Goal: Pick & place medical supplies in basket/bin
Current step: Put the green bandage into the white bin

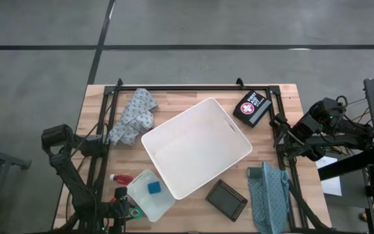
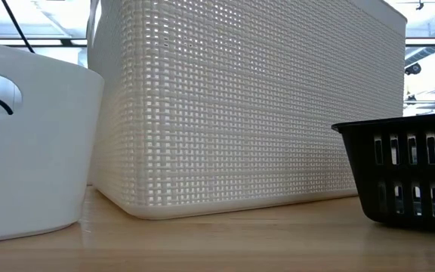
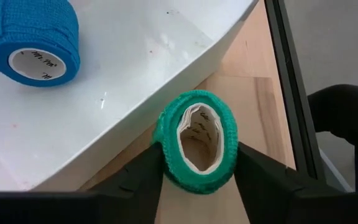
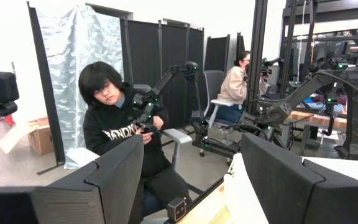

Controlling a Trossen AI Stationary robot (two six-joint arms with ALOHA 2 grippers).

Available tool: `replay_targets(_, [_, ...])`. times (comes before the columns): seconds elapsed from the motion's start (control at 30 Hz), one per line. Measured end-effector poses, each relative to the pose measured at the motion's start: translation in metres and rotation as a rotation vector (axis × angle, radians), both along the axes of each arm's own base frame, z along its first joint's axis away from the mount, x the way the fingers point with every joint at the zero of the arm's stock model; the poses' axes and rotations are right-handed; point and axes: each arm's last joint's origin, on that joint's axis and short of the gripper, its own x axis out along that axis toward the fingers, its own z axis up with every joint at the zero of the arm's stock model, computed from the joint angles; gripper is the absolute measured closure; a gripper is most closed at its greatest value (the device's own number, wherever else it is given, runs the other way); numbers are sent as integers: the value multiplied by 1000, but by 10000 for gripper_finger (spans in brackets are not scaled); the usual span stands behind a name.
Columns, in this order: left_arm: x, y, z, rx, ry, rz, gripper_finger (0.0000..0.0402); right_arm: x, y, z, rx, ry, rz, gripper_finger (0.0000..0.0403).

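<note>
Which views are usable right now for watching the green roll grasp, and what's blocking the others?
Left wrist view: sharp, evenly lit, green bandage roll squeezed between the jaws. High view: the left gripper is small and cluttered. Low view: filled by the white bin, backlit. Right wrist view: only room.

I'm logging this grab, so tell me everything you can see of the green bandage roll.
The green bandage roll is a cohesive wrap, crinkled green fabric wound on a white cardboard core with faint print. Its open end faces the wrist camera, squeezed slightly oval. The left gripper has a finger against each side. It sits over the wooden table, beside the translucent tray's rim.
</note>
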Motion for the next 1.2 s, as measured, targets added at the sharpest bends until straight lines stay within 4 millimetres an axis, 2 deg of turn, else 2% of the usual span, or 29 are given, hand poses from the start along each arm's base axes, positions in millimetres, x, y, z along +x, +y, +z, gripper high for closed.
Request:
replay_targets(0.37, [0,-2,2,-13,10,-5,218,0,0,0,0,0,0,142])
replay_targets(0.77, [3,-9,40,-113,-21,-11,217,0,0,0,0,0,0,141])
replay_targets(0.97, [1,-1,60,-85,-42,-27,217,0,0,0,0,0,1,144])
replay_targets(1.2, [8,21,71,5,-65,26,217,0,0,0,0,0,0,136])
